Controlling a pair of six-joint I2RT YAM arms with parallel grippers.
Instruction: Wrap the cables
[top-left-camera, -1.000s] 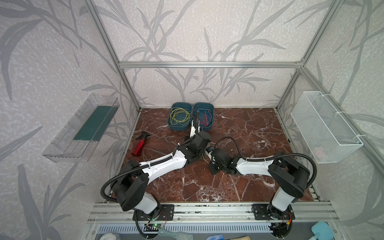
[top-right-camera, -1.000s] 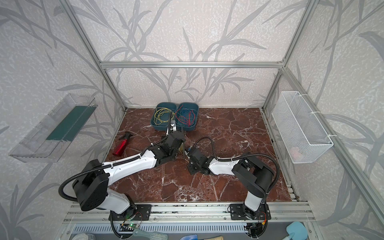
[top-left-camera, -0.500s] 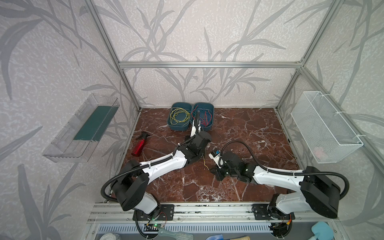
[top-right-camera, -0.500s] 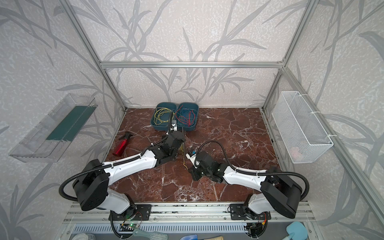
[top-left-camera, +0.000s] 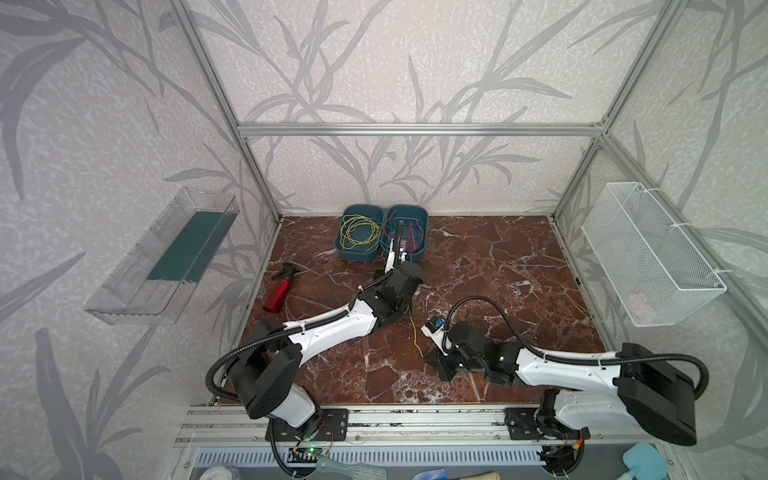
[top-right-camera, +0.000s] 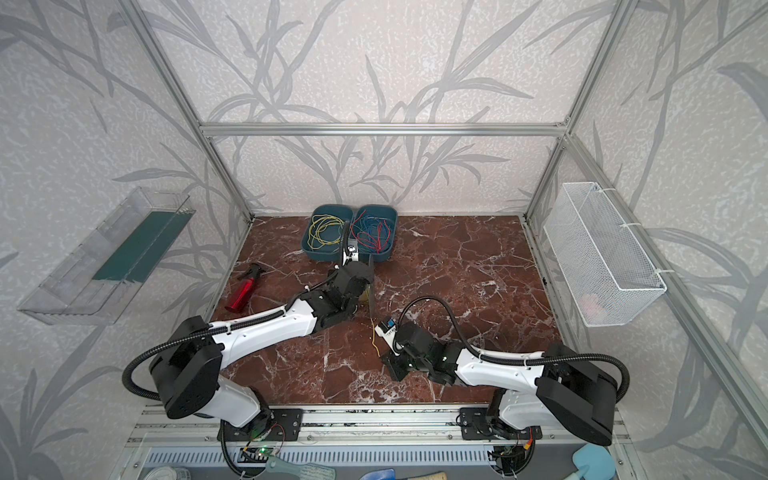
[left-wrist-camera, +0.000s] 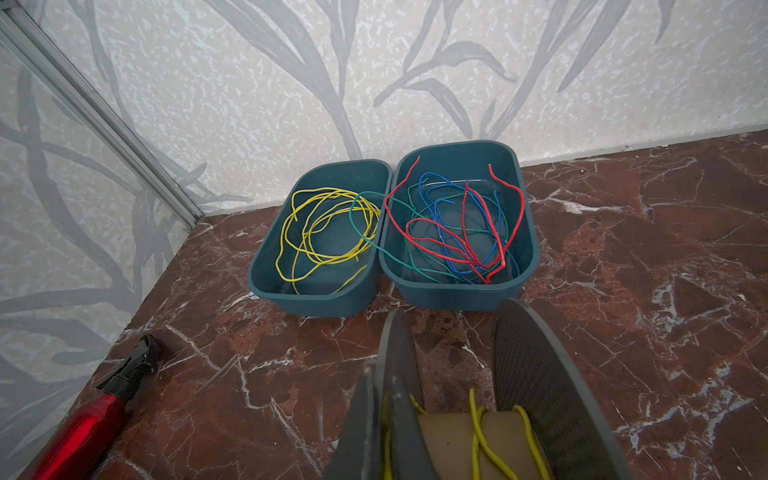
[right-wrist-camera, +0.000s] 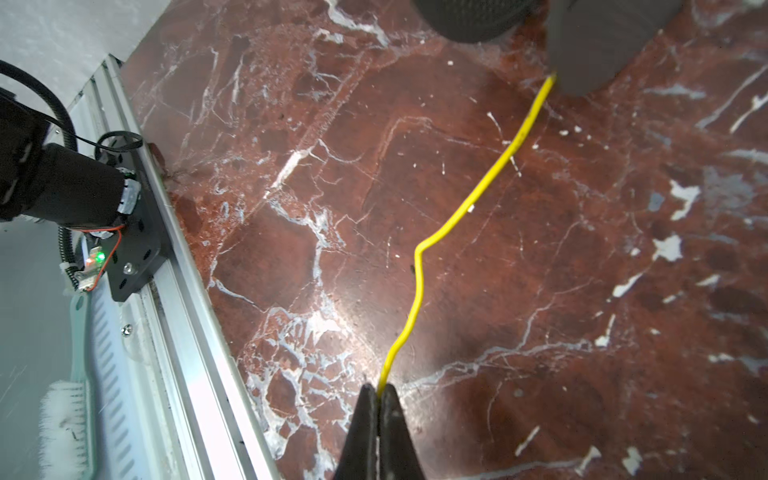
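Right wrist view: a thin yellow cable runs over the red-brown marble bench from the right jaws, clenched on it, to a grey plastic spool clamped in the left jaws, with turns round its tan core seen in the left wrist view.

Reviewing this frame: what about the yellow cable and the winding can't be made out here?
The yellow cable: pinched by the right gripper; its other end vanishes behind a grey part, right wrist view.
The tan core: number of turns cropped, left wrist view.
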